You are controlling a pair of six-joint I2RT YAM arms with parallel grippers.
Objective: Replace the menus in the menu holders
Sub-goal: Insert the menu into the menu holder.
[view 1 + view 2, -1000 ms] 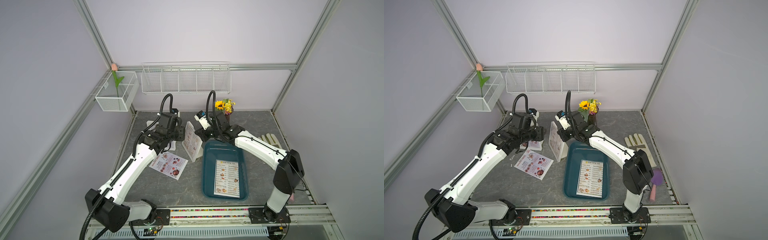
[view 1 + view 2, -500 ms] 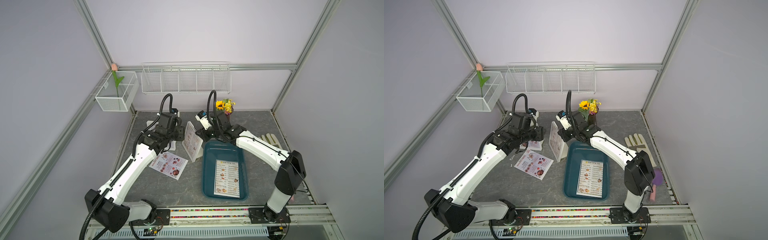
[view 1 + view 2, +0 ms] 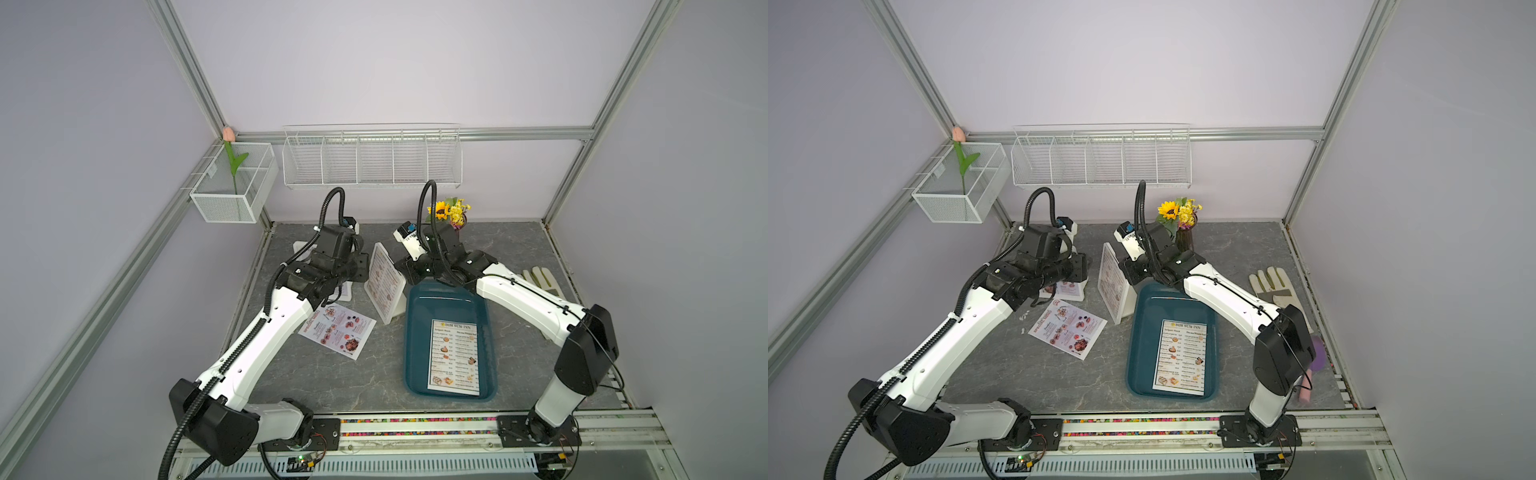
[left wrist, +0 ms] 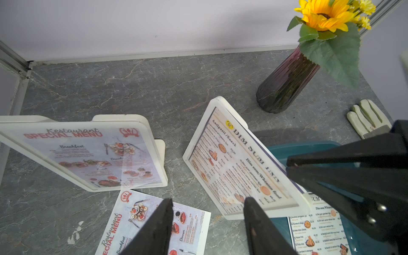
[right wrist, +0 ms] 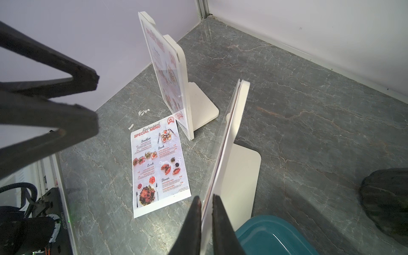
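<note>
The DIM SUM INN holder (image 3: 384, 277) is being gripped by the right gripper (image 5: 206, 212). In the right wrist view the jaws are being pressed almost together on the thin side edge of the holder's panel. Whether the paper inside is being pinched along with the panel cannot be told. This holder is being supported on its own base just beside the far corner of the teal tray (image 3: 451, 305), on the tray's left-arm side.

The left gripper (image 4: 208, 199) is being held roughly half open, with nothing between its fingers (image 4: 159, 220). It is being hovered over the table (image 3: 374, 382) on the tray's left-arm side, beside the gripped holder.

A white DIM SUM INN sheet (image 3: 454, 357) is being held flat inside the tray, toward its near end.

A loose SPECIAL MENU sheet (image 3: 336, 332) is being borne face up by the table, apart from the tray on its left-arm side and nearer than both holders.

The SPECIAL MENU holder (image 4: 88, 154) is being shown upright, farther from the tray than the gripped holder on the same side. It is largely being hidden by the left arm in both top views.

A vase (image 4: 287, 86) of yellow flowers is being seen past the tray's far end. A pale glove (image 3: 1273, 286) is being seen on the tray's right-arm side.
</note>
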